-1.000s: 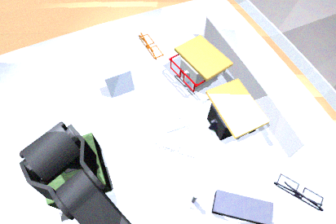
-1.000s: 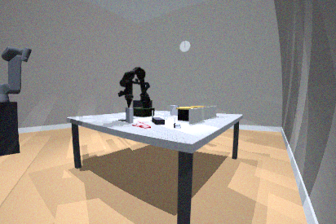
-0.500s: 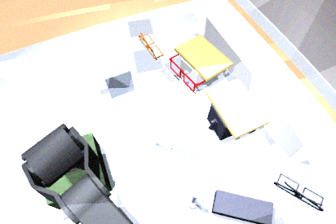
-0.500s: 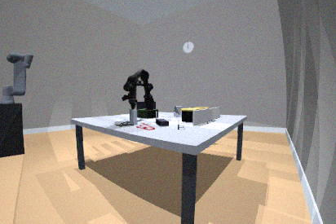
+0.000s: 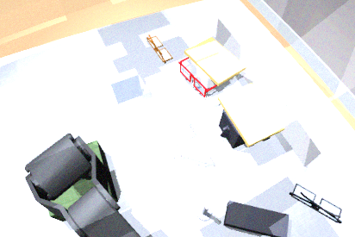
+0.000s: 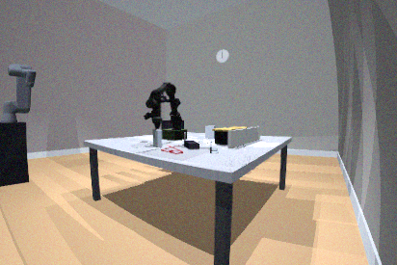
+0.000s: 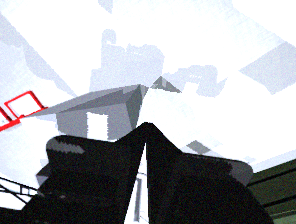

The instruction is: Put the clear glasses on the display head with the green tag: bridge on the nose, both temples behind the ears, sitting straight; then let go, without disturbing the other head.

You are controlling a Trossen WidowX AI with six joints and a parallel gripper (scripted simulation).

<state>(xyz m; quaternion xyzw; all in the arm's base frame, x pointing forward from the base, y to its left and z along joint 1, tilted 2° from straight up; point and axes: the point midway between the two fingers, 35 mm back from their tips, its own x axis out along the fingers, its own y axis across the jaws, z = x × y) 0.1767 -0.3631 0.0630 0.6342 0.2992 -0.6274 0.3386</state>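
Observation:
Faint thin outlines (image 5: 207,165) near the middle of the table in the top view may be the clear glasses; glare washes them out. A dark head-like shape (image 5: 230,131) shows below the nearer yellow-edged board. The head below the farther board is mostly hidden. No green tag can be made out. My gripper (image 6: 156,127) (image 7: 147,126) is shut, with its black fingertips together and nothing seen between them. In the exterior view it points down by a grey cylinder. In the top view it is out of view, past the bottom edge.
Red glasses (image 5: 189,77) (image 6: 172,149) (image 7: 25,104) sit on the head below the farther board (image 5: 215,60). Orange glasses (image 5: 156,49) lie behind, black glasses (image 5: 315,205) at front right. A dark box (image 5: 256,219) (image 6: 191,145) and a grey cylinder (image 6: 157,138) stand on the table.

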